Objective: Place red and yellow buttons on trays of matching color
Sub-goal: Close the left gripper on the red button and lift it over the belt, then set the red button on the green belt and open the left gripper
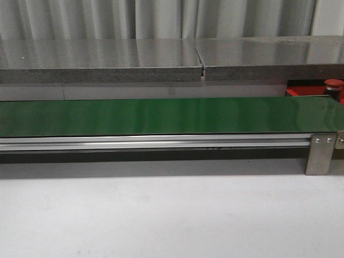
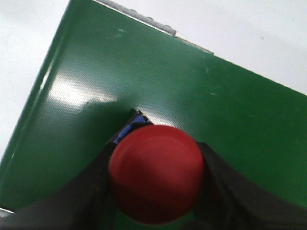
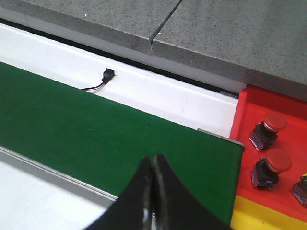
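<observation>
You have a red button [image 2: 154, 179] pinched between the left gripper's [image 2: 156, 191] fingers [image 2: 225, 191], one finger on each side of it just under the domed cap, with the green belt [image 2: 158, 91] below it. A bit of its dark and blue body [image 2: 132, 125] peeks out just past the cap, on the far side from the wrist. Expect it to be light, hard and stiff. The glossy round cap would likely slip if squeezed, so judge the boxy body under the cap as the better place to hold it. Whether the fingers bear on the body or on the cap's edge, you cannot tell from here.

Your right gripper [image 3: 153, 165] is empty, its fingertips pressed together with only a thin seam between them, hanging over the near edge of the belt. Beyond its fingers and off to one side, past the belt's end, lies the red tray [image 3: 242, 108]. Two red buttons already stand in it, one [image 3: 268, 128] farther from the fingers and one [image 3: 273, 167] nearer, close together but apart. A third dark body [image 3: 302, 189] is cut off at the picture's edge. A yellow surface [image 3: 259, 215] butts against the red tray's near edge; whether it is the yellow tray is unclear, and nothing shows on it.

In the front view, only the tray's corner [image 1: 301, 91] and one red cap [image 1: 333, 83] show, beyond the belt's right end.
</observation>
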### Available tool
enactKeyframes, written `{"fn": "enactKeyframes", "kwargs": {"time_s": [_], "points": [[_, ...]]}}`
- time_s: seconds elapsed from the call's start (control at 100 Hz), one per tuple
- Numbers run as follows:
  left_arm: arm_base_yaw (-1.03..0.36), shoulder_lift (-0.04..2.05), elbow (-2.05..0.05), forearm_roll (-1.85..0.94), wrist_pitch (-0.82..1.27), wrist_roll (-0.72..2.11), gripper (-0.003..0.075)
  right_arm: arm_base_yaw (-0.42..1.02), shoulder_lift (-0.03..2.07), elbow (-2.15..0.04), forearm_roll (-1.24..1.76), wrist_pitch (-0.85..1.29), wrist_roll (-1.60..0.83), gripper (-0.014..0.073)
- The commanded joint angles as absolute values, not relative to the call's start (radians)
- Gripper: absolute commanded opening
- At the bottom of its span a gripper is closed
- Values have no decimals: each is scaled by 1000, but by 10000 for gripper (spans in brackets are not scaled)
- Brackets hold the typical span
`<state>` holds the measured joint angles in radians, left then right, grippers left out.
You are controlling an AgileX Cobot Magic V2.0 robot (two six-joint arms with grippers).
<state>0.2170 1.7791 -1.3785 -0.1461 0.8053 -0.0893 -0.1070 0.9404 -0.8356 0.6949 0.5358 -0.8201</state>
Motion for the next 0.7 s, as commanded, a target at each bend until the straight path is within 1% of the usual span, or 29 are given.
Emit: {"fn": "enactKeyframes", "kwargs": {"time_s": [0.0, 0.23, 0.28, 0.32, 0.42, 0.51, 0.56, 0.61, 0.63, 0.69], "points": [[212, 1726, -1401, -165, 756, -88, -19, -106, 924, -873, 717, 489, -829, -68], [212, 1726, -1401, -165, 756, -88, -15, -106, 924, -873, 717, 489, -829, -68], [212, 1728, -1401, -165, 758, -88, 1, -106, 924, -873, 717, 489, -829, -68], [212, 1728, -1401, -165, 762, -88, 33, -106, 924, -873, 717, 489, -829, -68], [212, 1740, -1401, -165, 773, -70, 145, -106, 924, -873, 717, 489, -829, -68], [212, 1760, -1401, -165, 789, -68, 280, -106, 924, -873, 717, 489, -829, -68], [212, 1774, -1401, -165, 794, -68, 343, -106, 924, -873, 717, 489, -829, -68], [212, 1782, -1401, -165, 796, -68, 438, -106, 924, -873, 717, 489, -829, -68], [212, 1784, -1401, -165, 796, -68, 465, -106, 924, -873, 717, 489, -829, -68], [212, 1785, -1405, -165, 799, -68, 590, -106, 924, -873, 717, 489, -829, -68]]}}
